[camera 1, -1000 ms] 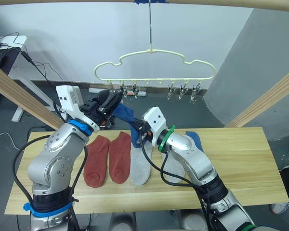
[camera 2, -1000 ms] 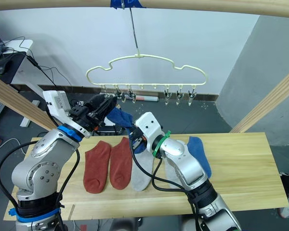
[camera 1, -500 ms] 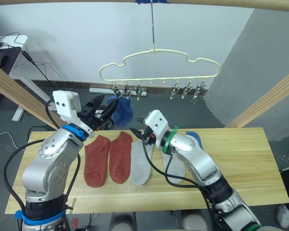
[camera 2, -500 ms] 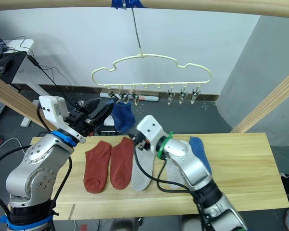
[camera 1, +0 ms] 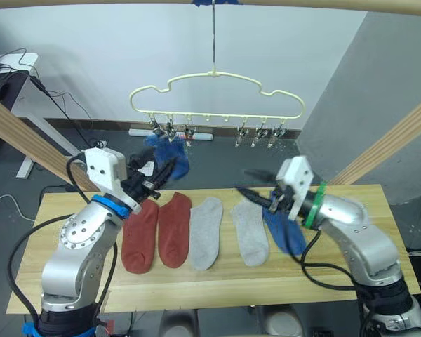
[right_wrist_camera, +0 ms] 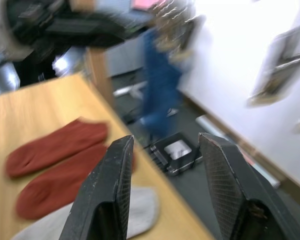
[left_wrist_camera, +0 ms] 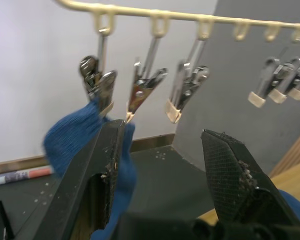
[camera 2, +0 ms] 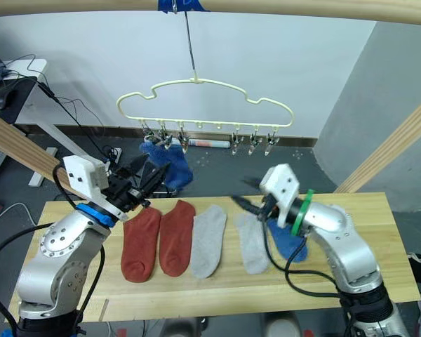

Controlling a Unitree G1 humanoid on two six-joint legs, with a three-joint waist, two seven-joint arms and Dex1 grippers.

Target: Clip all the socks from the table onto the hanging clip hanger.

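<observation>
The pale-yellow clip hanger (camera 1: 214, 95) hangs from the top rail. One blue sock (camera 1: 170, 151) dangles from a clip at the hanger's left end (left_wrist_camera: 102, 85). On the table (camera 1: 351, 270) lie two rust-red socks (camera 1: 140, 235) (camera 1: 174, 228), two grey socks (camera 1: 207, 232) (camera 1: 251, 232) and a second blue sock (camera 1: 284, 233). My left gripper (camera 1: 163, 175) is open just below and in front of the hung sock, with one finger (left_wrist_camera: 107, 165) next to it. My right gripper (camera 1: 249, 184) is open above the right grey sock, holding nothing.
Slanted wooden beams (camera 1: 28, 140) (camera 1: 386, 147) flank the table on both sides. A thick wooden rail (camera 1: 302, 5) crosses overhead and carries the hanger's hook. Cables and a power strip lie on the floor behind the table.
My right gripper has let go of the blue sock, which now hangs from a clip, and my left gripper has dropped lower. My right arm has swung right, away from the sock. The hanger has swung left.
</observation>
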